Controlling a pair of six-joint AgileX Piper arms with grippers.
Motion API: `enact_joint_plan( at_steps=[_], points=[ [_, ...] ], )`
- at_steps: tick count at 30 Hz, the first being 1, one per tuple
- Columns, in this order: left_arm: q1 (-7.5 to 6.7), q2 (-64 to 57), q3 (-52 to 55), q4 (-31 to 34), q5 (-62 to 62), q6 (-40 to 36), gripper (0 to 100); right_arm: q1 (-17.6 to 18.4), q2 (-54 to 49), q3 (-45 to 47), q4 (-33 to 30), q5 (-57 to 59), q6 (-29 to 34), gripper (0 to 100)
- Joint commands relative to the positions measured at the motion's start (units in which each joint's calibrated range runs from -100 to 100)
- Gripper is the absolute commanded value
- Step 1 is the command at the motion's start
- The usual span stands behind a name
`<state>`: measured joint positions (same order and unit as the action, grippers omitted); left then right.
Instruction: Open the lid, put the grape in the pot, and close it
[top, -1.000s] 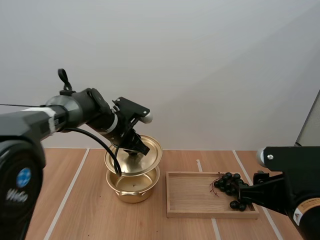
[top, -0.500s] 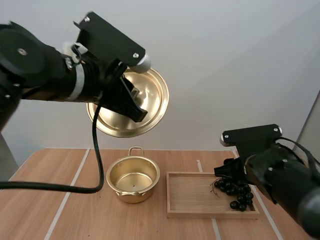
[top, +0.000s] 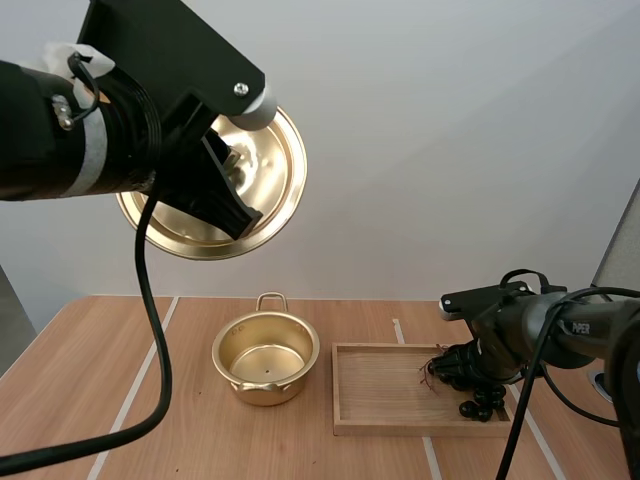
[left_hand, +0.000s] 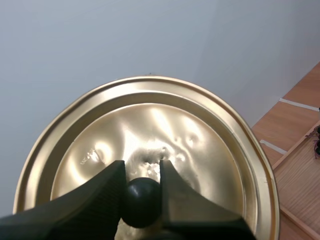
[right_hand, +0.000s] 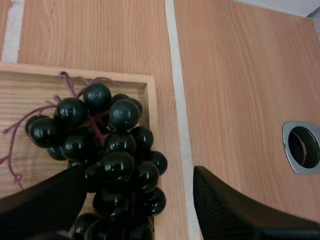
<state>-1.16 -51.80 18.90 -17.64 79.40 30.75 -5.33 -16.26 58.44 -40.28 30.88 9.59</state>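
Now right end effector spread over grapes in tray; left end effector pinches lid knob high above pot.

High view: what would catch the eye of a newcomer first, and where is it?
First, the round golden metal lid, held high above the table by my left gripper, shut on its black knob. Below stands the open golden metal pot, empty. At the right end of the shallow wooden tray, my right gripper is open over the bunch of dark grapes.
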Motion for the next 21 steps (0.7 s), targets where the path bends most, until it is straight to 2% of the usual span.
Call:
enact_joint_plan(
  at_steps=[1,12,14,15,16,17,21],
  points=[
    [-0.2,-0.2,-0.5,-0.9,0.1,-0.8,0,-0.4,1.4,-0.3,-0.7,-4.5,-2.1,100],
    [-0.2,-0.2,-0.5,-1.4,0.1,-0.8,0,-0.4,8.8,-0.3,-2.0,-10.3,-2.1,100],
    [-0.2,-0.2,-0.5,-1.4,0.1,-0.8,0,-0.4,8.8,-0.3,-1.9,-11.2,-2.1,70],
    [-0.2,-0.2,-0.5,-1.4,0.1,-0.8,0,-0.4,8.8,-0.3,-1.9,-11.4,-1.9,46],
    [-0.2,-0.2,-0.5,-1.4,0.1,-0.8,0,-0.4,8.8,-0.3,-1.2,-11.6,-1.4,14],
    [-0.2,-0.2,-0.5,-1.4,0.1,-0.8,0,-0.4,8.8,-0.3,-1.1,-11.6,-1.0,0],
    [-0.2,-0.2,-0.6,-1.3,0.1,-0.8,0,-0.4,8.7,-0.3,-0.3,-11.1,-0.3,0]
  ],
)
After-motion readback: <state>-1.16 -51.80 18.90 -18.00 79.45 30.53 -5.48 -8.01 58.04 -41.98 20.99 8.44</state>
